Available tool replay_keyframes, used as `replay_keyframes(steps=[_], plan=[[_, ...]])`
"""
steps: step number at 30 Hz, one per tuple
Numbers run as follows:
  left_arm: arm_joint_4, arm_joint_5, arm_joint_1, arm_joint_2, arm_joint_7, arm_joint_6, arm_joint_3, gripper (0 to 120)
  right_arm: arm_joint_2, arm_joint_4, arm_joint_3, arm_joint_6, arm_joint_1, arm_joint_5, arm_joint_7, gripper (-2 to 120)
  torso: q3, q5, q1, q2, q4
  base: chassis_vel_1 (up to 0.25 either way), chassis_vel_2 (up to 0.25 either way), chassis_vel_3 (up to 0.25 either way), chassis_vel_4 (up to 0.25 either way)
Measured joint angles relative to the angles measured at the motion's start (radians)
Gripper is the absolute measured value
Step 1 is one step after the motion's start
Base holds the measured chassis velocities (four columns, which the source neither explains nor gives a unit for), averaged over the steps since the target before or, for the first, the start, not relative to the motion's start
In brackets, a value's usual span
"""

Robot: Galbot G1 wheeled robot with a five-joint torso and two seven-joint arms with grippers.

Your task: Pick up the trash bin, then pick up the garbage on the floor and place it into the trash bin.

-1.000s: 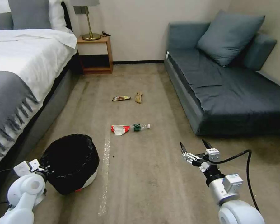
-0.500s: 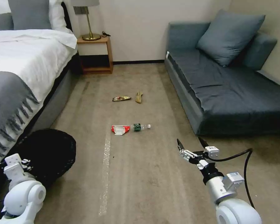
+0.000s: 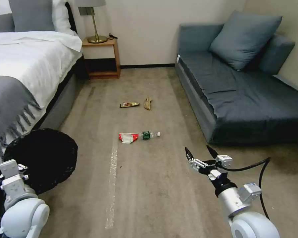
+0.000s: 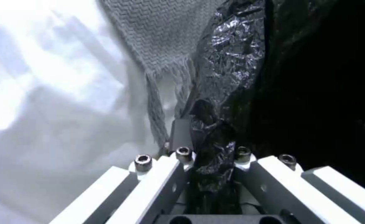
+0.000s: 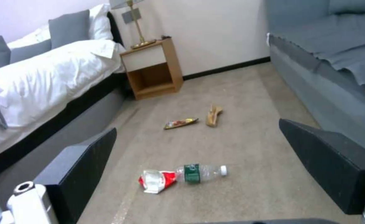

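1. Nearest you on the left, your left gripper [image 4: 209,155] is clamped on the bin's [image 3: 39,158] bagged rim; the left wrist view shows crinkled black plastic pinched between its fingers [image 4: 182,133]. The bin is tipped, its dark mouth facing the camera, close against the bed's [image 3: 26,69] grey fringed throw [image 3: 8,109].

2. On your right, the right gripper [image 3: 201,154] hovers above the carpet [image 3: 149,191] with its two black fingers [image 5: 82,161] spread wide and nothing between them. A black cable [image 3: 258,168] loops off its wrist.

3. Ahead of that gripper and slightly to its left, well apart from it, the red-and-white wrapper [image 3: 127,137] and the bottle [image 3: 150,134] lie end to end on the floor, apparently touching. The bottle's white cap points toward the sofa [image 3: 241,96]. In the right wrist view the pair [image 5: 182,177] sits between the open fingers.

4. A pale strip of tape [image 3: 111,185] runs along the carpet from near the wrapper back toward you.

5. Farther out, the snack packet [image 3: 129,104] and the tan peel [image 3: 148,103] lie side by side, just apart, between bed and sofa.

6. At the far wall, a wooden nightstand [image 3: 101,58] carries a brass lamp [image 3: 95,23], with the bed on its left and the sofa's cushion [image 3: 245,38] off to the right.
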Motion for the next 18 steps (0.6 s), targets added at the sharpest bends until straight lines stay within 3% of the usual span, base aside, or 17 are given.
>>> replay_keyframes(steps=[18], plan=[[0.025,0.017,0.008,-0.01,0.015,-0.033,0.011,3,-0.003,-0.026,0.011,0.018,-0.001,-0.03,-0.009,100,0.0,0.0,0.0,0.0,0.0,0.0,0.0,0.0,0.0]])
